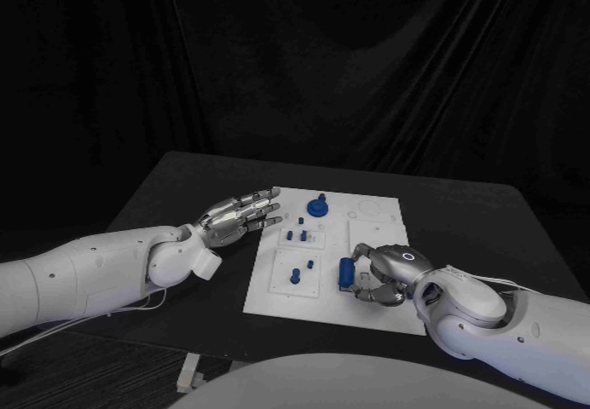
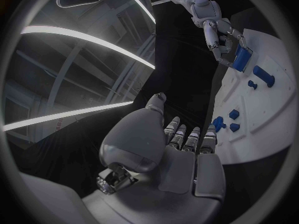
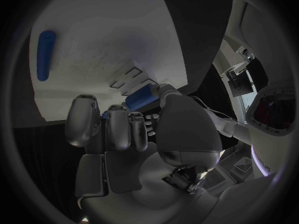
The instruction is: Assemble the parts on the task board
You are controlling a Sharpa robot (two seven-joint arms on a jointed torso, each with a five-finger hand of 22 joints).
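Right silver hand [image 1: 378,274] at the white flat task board's [image 1: 375,305] near edge, fingers curled round a blue cylindrical part [image 1: 347,273], most of it in plain view. Left silver hand [image 1: 236,215] just off the board's left edge, fingers spread, holding nothing. Roughly six more small blue parts [image 1: 297,236] on the board's left half, some level with the right hand; exact count hard to make out.

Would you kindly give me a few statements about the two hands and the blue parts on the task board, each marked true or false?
1. The right hand holds a blue part. True.
2. The left hand grips a blue part. False: it holds nothing, its fingers apart, beside the task board's left edge.
3. The task board is black. False: it is a white plate on the black table.
4. A blue round part with a knob stands near the board's far edge. True.
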